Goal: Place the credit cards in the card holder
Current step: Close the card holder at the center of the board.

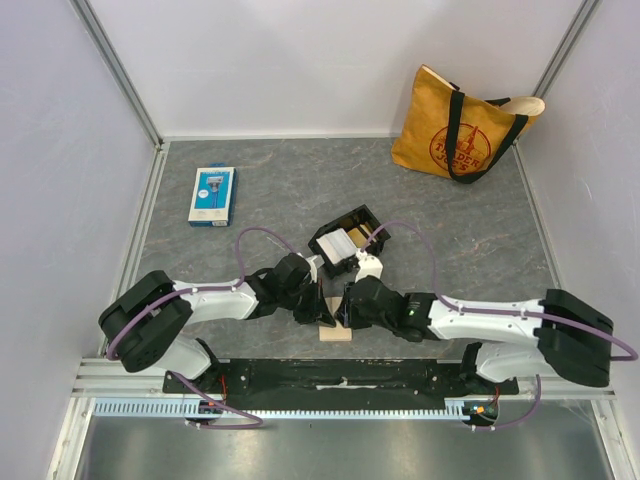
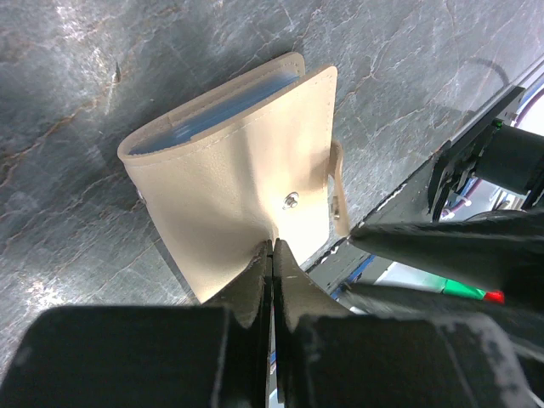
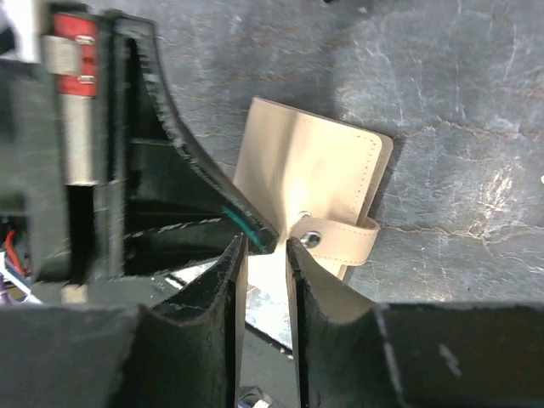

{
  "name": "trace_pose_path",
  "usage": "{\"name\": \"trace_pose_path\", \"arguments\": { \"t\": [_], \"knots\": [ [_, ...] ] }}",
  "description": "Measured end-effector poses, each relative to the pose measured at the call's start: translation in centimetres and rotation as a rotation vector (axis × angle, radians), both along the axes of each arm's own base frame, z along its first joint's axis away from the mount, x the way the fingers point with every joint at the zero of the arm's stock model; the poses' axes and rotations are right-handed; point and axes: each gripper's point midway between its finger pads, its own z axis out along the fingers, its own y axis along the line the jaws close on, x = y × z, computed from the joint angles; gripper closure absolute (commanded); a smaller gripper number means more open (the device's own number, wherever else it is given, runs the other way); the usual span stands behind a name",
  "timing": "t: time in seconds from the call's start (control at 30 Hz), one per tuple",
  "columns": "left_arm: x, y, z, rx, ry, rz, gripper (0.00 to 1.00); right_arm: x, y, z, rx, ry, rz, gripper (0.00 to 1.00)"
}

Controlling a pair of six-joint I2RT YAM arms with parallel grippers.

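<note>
The tan card holder (image 1: pixel 336 331) lies near the table's front edge, between my two grippers. My left gripper (image 1: pixel 318 312) is shut on the edge of its cover (image 2: pixel 246 178), just below the snap stud, jaws pressed together (image 2: pixel 273 245). Grey-blue plastic sleeves show inside the holder's open side. My right gripper (image 1: pixel 345 312) is at the holder's edge (image 3: pixel 314 178) beside the snap tab (image 3: pixel 348 234), jaws a narrow gap apart (image 3: pixel 266 242). White and gold credit cards (image 1: pixel 338 243) lie in a small black tray (image 1: pixel 372 215) just behind the grippers.
A blue-and-white retail package (image 1: pixel 212 195) lies at the back left. A yellow tote bag (image 1: pixel 465 125) stands at the back right. White walls enclose the table on three sides. The black base rail (image 1: pixel 320 375) runs just in front of the holder.
</note>
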Motion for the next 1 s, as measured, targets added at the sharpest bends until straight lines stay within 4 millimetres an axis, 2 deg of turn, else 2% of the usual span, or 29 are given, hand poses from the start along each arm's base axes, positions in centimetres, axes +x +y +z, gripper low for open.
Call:
{"name": "trace_pose_path", "arguments": {
  "t": [0.07, 0.17, 0.3, 0.47, 0.53, 0.6, 0.7, 0.77, 1.0],
  "knots": [
    [0.0, 0.0, 0.0, 0.000, -0.001, 0.000, 0.98, 0.1, 0.0, 1.4, 0.028, -0.025, 0.009, 0.62],
    [0.0, 0.0, 0.1, 0.001, -0.006, 0.001, 0.98, 0.2, 0.0, 3.6, 0.079, -0.065, 0.019, 0.64],
    [0.1, 0.1, 0.2, 0.007, -0.026, 0.002, 0.91, 0.5, -0.6, 5.6, 0.110, -0.118, 0.018, 0.64],
    [0.4, 0.4, 0.6, 0.013, -0.054, 0.004, 0.86, 0.8, -2.1, 5.7, 0.070, -0.148, 0.001, 0.64],
    [0.4, 0.4, 1.0, 0.010, -0.066, 0.000, 0.85, 0.9, -2.9, 5.7, 0.057, -0.167, -0.015, 0.69],
    [0.7, 0.3, 1.4, 0.006, -0.084, -0.001, 0.85, 1.3, -3.8, 5.9, 0.049, -0.193, -0.044, 0.69],
    [1.2, 0.1, 2.4, -0.009, -0.122, 0.001, 0.90, 1.9, -4.8, 6.4, 0.041, -0.239, -0.075, 0.69],
    [1.4, 0.0, 3.0, -0.020, -0.147, -0.001, 0.98, 2.3, -5.3, 6.8, 0.027, -0.277, -0.080, 0.69],
    [2.1, 0.6, 4.7, -0.027, -0.237, 0.006, 0.98, 2.8, -6.3, 7.8, -0.025, -0.381, -0.023, 0.71]
  ]
}}
